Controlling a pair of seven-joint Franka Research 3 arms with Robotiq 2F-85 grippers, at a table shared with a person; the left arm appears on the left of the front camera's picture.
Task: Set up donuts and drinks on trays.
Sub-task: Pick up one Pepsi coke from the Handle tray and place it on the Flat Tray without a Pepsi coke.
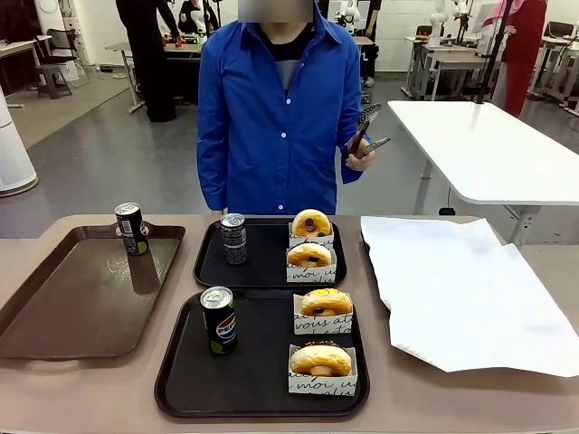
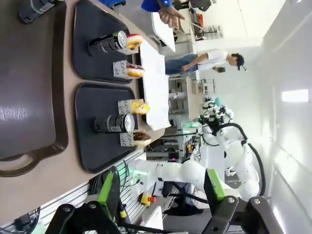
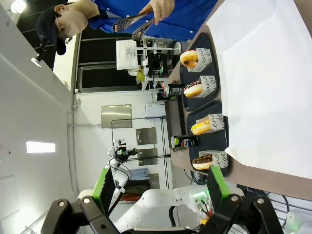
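On far tray [image 1: 214, 262] — can [image 1: 234, 239] label seemingly unreadable.

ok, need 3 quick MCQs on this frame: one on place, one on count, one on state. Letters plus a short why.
1. Where does the third can stand?
A. brown tray
B. white paper
C. bare table

2. How many donuts sit on the near black tray?
A. one
B. two
C. four

3. What is the person's hand doing?
A. holding tongs
B. gripping a can
C. resting on a tray

Answers:
1 A, the can stands at the far end of the brown tray.
2 B, a yellow-glazed donut and a chocolate-glazed one.
3 A, tongs are raised clear of the table.
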